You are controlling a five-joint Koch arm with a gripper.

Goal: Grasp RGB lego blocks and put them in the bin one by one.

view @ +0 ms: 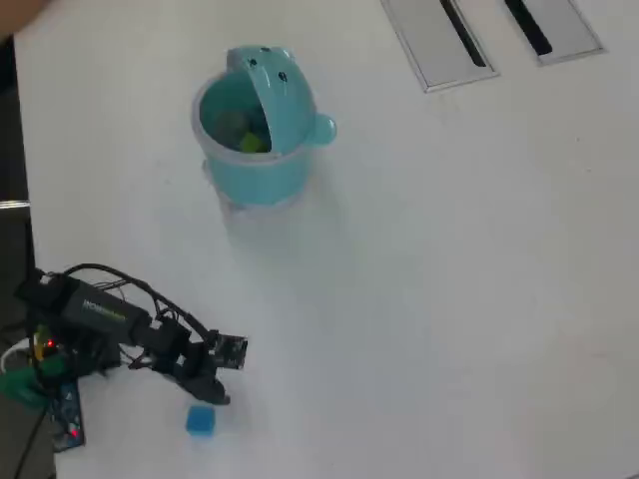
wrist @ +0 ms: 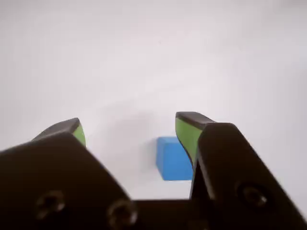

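While my gripper hangs low with its green-lined jaws spread apart and holding nothing, the light blue block lies on the white table between them, just beside the right-hand jaw in the wrist view. Farther off, well apart from me in the overhead view, the teal bin stands with its lid tipped up; a yellow-green block already shows inside. I cannot make out the red one. I judge this blue block is the pick left to do.

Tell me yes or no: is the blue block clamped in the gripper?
No: in the wrist view the blue block lies on the table between the open gripper jaws.
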